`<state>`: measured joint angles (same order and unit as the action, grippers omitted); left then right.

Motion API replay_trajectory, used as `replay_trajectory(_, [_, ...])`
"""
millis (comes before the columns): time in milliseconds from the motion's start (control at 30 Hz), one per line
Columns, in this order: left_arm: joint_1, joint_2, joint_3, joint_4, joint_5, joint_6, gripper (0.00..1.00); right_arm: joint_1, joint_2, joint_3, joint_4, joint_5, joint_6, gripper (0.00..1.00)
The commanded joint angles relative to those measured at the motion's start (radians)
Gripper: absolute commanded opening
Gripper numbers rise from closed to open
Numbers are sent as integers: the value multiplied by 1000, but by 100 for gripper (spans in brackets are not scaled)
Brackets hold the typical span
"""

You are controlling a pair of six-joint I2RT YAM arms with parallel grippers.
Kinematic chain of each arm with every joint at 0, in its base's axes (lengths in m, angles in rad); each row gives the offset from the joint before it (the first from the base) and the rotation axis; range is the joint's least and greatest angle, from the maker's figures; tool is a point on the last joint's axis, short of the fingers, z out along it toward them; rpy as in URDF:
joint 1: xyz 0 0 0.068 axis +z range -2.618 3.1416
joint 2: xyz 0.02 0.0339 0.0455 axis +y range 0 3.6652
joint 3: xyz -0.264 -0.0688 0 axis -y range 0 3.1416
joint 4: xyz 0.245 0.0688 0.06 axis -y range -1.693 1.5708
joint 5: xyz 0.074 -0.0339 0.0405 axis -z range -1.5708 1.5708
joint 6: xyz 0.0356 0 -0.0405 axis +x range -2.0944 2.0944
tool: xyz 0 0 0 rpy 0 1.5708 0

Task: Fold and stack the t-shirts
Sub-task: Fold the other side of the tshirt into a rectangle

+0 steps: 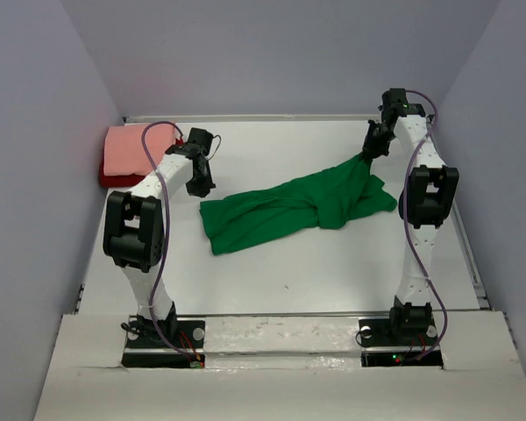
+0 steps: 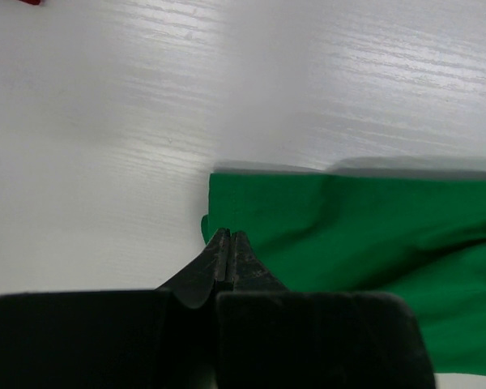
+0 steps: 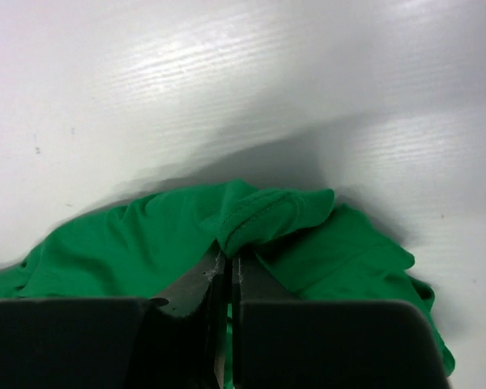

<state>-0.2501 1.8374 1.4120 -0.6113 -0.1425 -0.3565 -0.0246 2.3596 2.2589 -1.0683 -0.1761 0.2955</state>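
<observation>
A bright green t-shirt (image 1: 289,210) lies bunched and stretched across the middle of the table. My right gripper (image 1: 366,157) is shut on a hemmed fold at its far right end (image 3: 267,215) and holds that part up off the table; the right wrist view shows the cloth pinched between the jaws (image 3: 229,258). My left gripper (image 1: 202,186) hovers by the shirt's left end, shut with nothing in it (image 2: 229,236); the green edge (image 2: 348,235) lies flat beneath it. A folded salmon-pink t-shirt (image 1: 127,149) rests on a dark red one (image 1: 107,179) at the back left.
The white table (image 1: 272,272) is walled in by grey panels on the left, back and right. Both arm bases are bolted at the near edge. The pink and red pile sits close to the left wall, just behind the left arm's elbow.
</observation>
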Motion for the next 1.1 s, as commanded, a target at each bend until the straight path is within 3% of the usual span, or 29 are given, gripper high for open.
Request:
replay_trajectory(0, [-11,-33,-18,4,-11,4,0,6,18,90,47,-78,-51,0])
replay_trajectory(133, [-12,-41,-18,2,-11,4,0,31,0,119,93,-115,-76,0])
replay_trajectory(300, [-24,-44,-13,2,40,7,0,31,98,244,77,-261,-76,0])
replay_trajectory(633, [-262,-95,59,-30,4,-64,0,31,132,186,67,-157,-93,0])
replay_trajectory(1067, [-431,74,252,-44,38,-67,0,31,170,218,51,-155,-101,0])
